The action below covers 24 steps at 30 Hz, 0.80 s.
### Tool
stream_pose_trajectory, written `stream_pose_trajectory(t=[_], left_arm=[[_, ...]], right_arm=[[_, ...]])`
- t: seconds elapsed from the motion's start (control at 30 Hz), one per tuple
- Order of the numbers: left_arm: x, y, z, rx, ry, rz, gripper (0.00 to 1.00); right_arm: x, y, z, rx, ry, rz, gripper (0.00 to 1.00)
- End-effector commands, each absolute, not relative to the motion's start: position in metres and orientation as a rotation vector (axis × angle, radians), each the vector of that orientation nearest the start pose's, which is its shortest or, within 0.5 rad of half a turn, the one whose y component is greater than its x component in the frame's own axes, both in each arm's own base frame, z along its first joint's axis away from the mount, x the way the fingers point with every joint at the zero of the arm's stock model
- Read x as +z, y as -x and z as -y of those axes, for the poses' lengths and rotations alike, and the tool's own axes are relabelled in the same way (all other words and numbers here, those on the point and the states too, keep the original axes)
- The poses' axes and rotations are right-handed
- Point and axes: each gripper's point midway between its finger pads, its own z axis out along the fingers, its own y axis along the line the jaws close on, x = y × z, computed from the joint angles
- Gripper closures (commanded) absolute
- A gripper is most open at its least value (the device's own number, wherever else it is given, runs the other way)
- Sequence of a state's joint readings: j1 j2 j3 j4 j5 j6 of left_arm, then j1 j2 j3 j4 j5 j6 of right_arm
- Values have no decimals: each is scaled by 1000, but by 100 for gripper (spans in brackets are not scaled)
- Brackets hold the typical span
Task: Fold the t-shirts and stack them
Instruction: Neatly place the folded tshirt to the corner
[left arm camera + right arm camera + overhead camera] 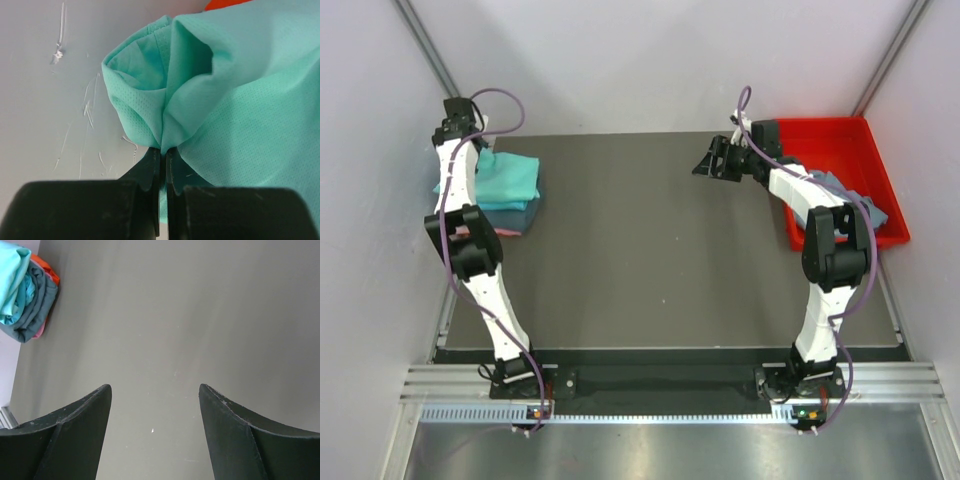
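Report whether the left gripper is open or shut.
Shut: in the left wrist view the left gripper has its black fingers together, pinching a fold of the soft turquoise mesh t-shirt.

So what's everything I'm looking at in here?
Stack of folded soft cloth t-shirts: one, teal, slate and pink layers, table's far left.
Turquoise mesh-cloth t-shirt: one, top of that stack.
Slate grey-blue t-shirt: one, crumpled in the tray.
Rigid red plastic tray: one, far right corner.
Dark grey table: one, under everything.
Left gripper: black, shut on the turquoise t-shirt's edge.
Right gripper: black, open, over bare table.
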<state>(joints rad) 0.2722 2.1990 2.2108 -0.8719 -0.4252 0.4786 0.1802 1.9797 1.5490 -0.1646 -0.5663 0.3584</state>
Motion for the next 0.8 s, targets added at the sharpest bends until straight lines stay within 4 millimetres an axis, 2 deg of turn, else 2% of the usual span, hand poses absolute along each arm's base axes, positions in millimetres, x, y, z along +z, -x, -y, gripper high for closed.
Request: stream_pose_trajectory(t=[0.0, 0.17, 0.23, 0.3, 0.43, 0.47, 0.53, 0.57, 0.6, 0.63, 0.67, 0.73, 0.77], left_arm=[[218, -504, -250, 940, -8, -2420, 100], [216, -501, -257, 982, 26, -2418, 98], [219, -503, -259, 1001, 49, -2398, 76], [225, -504, -259, 1006, 90, -2369, 58], [250, -514, -240, 1000, 110, -2283, 50], [257, -522, -226, 992, 92, -2250, 49], [283, -529, -209, 996, 88, -2175, 48], [294, -538, -190, 985, 50, -2137, 47], [308, -540, -179, 996, 48, -2097, 46], [319, -548, -155, 977, 11, -2059, 41], [329, -551, -142, 961, 1, -2025, 39], [342, -557, -119, 901, -17, -1982, 33], [343, -562, -96, 836, -21, -1967, 32]], right_arm=[[174, -505, -201, 906, 188, -2141, 29], [172, -504, -200, 897, 188, -2143, 29], [171, -505, -199, 893, 185, -2144, 29], [172, -505, -199, 892, 187, -2142, 29], [173, -506, -199, 882, 195, -2137, 29], [174, -506, -198, 877, 194, -2134, 29], [176, -507, -197, 862, 201, -2123, 28], [177, -508, -196, 850, 207, -2118, 28], [181, -508, -195, 839, 212, -2108, 28], [183, -510, -192, 819, 214, -2104, 27], [190, -511, -191, 799, 238, -2083, 26], [198, -515, -188, 763, 257, -2061, 25], [206, -517, -186, 738, 272, -2044, 24]])
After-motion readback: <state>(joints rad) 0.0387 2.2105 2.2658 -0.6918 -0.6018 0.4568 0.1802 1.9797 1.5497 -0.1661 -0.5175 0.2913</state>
